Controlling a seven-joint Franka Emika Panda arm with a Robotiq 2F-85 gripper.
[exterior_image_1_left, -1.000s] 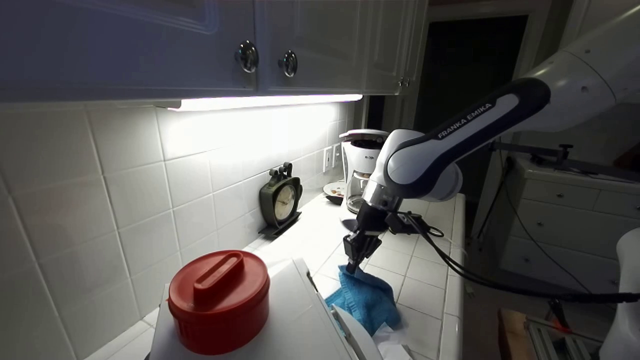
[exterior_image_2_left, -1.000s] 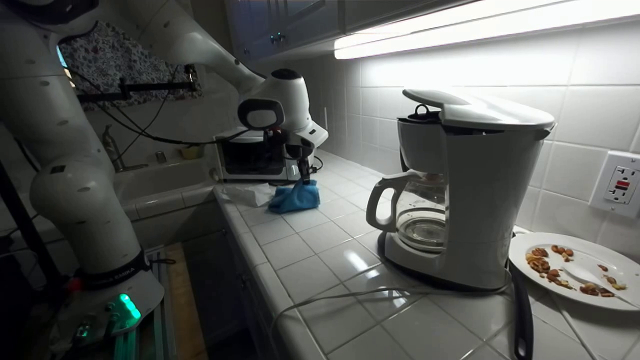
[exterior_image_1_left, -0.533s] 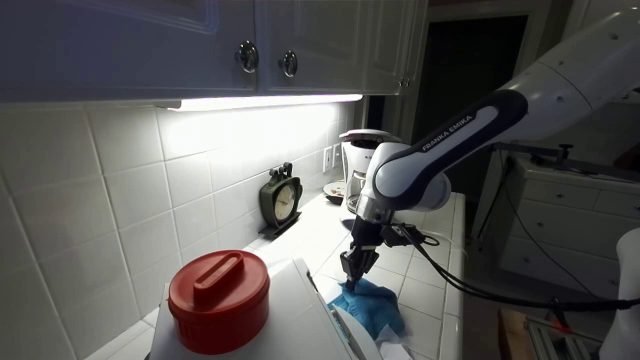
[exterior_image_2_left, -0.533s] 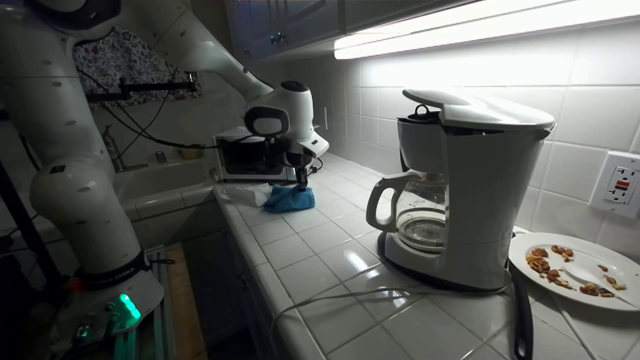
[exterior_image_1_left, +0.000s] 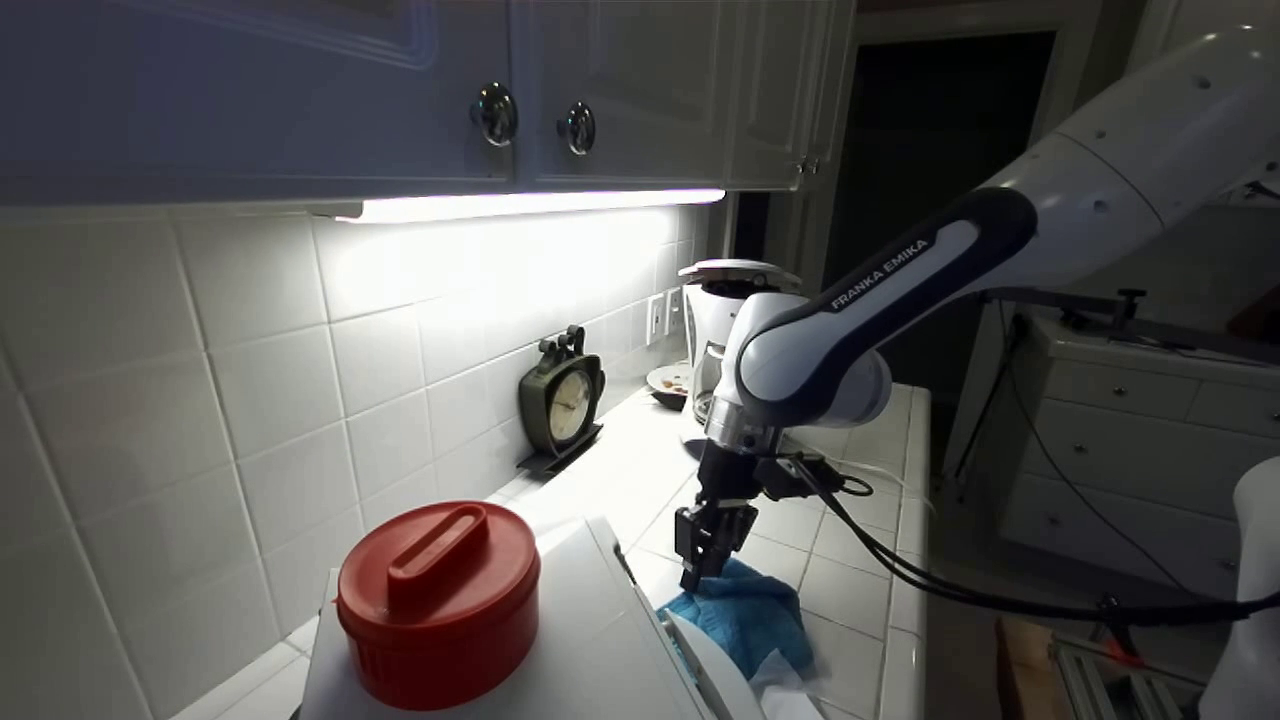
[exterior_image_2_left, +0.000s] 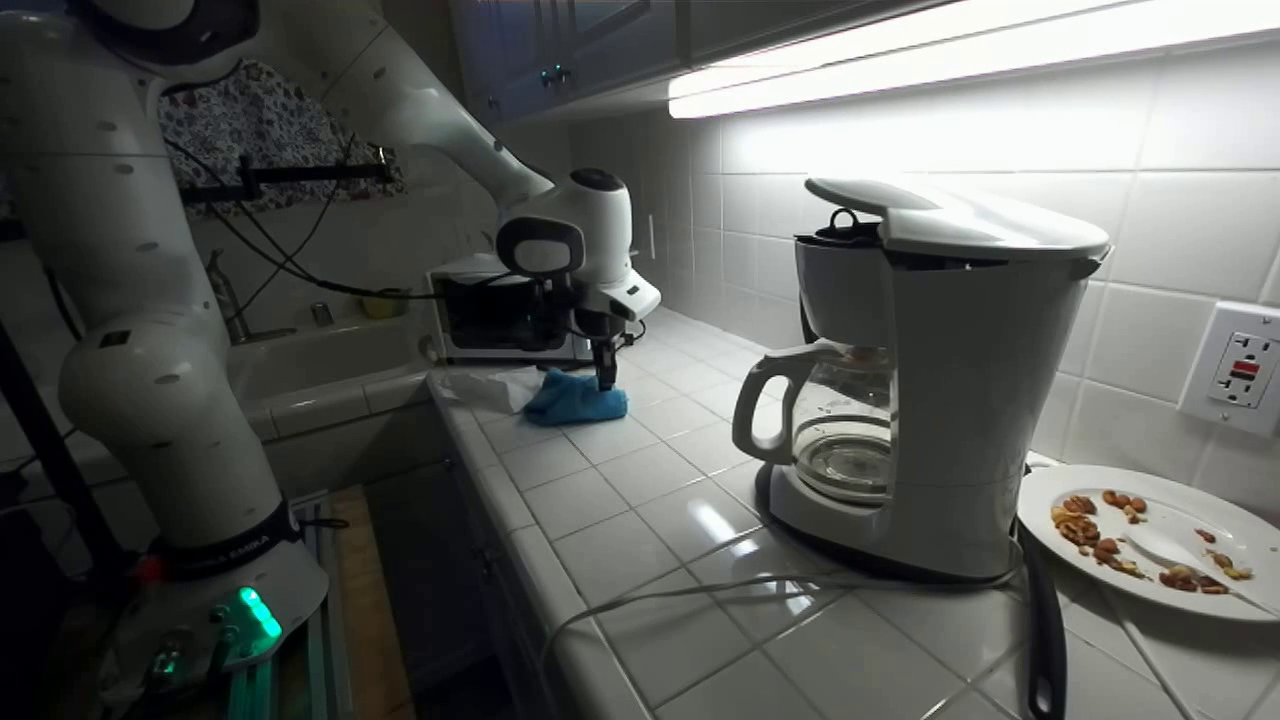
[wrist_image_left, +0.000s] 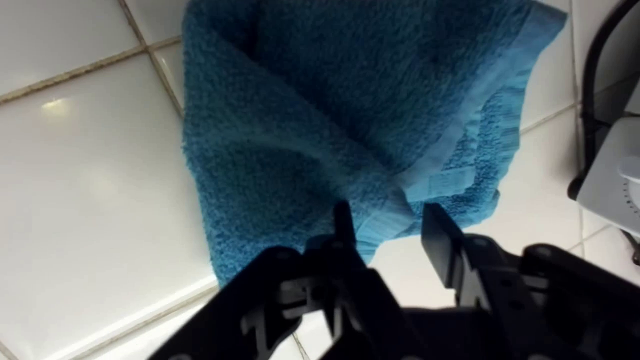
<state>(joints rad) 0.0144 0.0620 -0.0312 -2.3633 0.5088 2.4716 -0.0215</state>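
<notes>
In an exterior view, a red canister (exterior_image_1_left: 440, 600) sat left of the gripper (exterior_image_1_left: 701, 578), whose jaws stood parted partway, apparently empty, over a rumpled blue cloth (exterior_image_1_left: 752, 625) on the counter (exterior_image_1_left: 845, 590). The step looked like release; the next move called for clearing the folds.

Wore glossy white, rounded housings (exterior_image_1_left: 1170, 130) dotted with small round screw caps (exterior_image_1_left: 1100, 207), at the upper right of an exterior view. Bore, right of centre there, a dark navy band (exterior_image_1_left: 880, 272) lettered FRANKA EMIKA, then a silver metal collar (exterior_image_1_left: 740, 427) and a thick black cable bundle (exterior_image_1_left: 1180, 611). Showed, lower left in an exterior view, a white base (exterior_image_2_left: 195, 600) with a glowing green light strip (exterior_image_2_left: 259, 612). Ended, low in the wrist view, in a black, bolted gripper (wrist_image_left: 387, 220).
</notes>
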